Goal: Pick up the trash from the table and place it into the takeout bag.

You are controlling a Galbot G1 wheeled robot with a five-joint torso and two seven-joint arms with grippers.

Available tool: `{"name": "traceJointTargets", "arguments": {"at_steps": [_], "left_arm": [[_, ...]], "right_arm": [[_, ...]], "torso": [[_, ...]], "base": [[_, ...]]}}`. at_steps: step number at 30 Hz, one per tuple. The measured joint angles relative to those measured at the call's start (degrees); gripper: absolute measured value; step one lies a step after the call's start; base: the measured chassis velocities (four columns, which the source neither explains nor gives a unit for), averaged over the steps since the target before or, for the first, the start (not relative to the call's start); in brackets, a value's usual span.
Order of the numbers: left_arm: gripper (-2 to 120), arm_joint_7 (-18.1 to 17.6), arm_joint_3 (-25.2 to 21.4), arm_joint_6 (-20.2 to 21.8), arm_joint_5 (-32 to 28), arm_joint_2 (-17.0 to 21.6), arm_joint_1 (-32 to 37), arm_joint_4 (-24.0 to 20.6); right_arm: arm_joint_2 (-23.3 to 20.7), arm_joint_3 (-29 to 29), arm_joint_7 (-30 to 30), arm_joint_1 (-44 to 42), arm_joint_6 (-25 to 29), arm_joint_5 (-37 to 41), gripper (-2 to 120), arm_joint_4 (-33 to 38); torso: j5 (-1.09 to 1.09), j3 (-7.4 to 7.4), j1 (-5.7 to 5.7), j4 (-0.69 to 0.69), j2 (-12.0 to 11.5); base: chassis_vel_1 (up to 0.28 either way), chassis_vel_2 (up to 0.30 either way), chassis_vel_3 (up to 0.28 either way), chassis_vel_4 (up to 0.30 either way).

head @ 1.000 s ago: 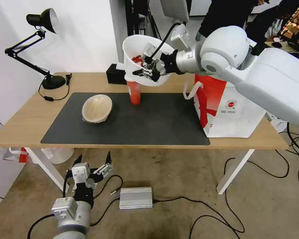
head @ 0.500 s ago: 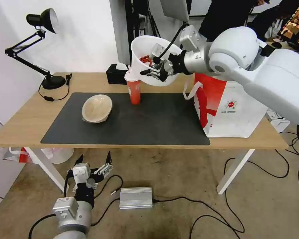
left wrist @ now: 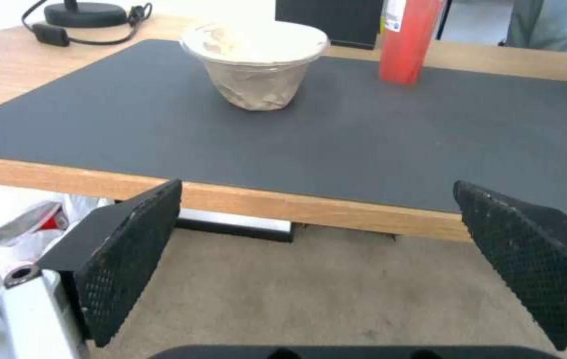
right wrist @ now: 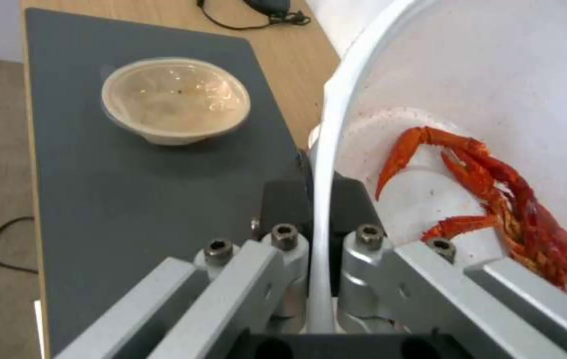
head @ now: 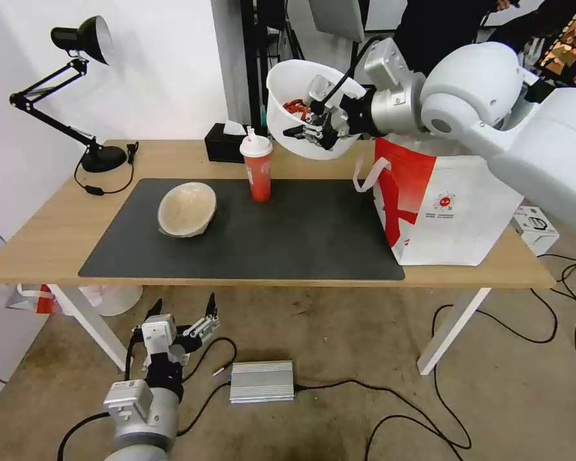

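Right pincer (head: 318, 130) clamps the white crayfish bowl's (head: 288, 86) rim, aloft beside the takeout bag (head: 448, 211); left pincer (head: 182, 306) hangs wide below the bench (head: 45, 243).

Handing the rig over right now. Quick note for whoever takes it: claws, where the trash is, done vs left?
Right claw: shut on the rim of the white plastic bowl with crayfish shells, held tilted in the air above the table's back edge, beside the takeout bag and not yet over its opening.
Left claw: open, empty, parked low in front of the table.
Red paper cup stands upright at the back of the dark mat; beige pulp bowl sits on the mat's left part.
Done: bowl lifted.
Left: bowl into the bag, then cup and pulp bowl.
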Motion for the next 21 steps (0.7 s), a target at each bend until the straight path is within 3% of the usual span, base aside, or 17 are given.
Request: {"name": "traceJointTargets", "arguments": {"at_steps": [21], "left_arm": [[100,0.1,0.1,0.1,-0.1,0.0,-0.3,-0.1]], "right_arm": [[-2.5,1.5,-0.3,0.4,0.0,0.6,0,-0.4]], "torso": [[0.0,0.0,0.0,0.0,0.0]], "base": [[0.0,0.0,0.0,0.0]]}}
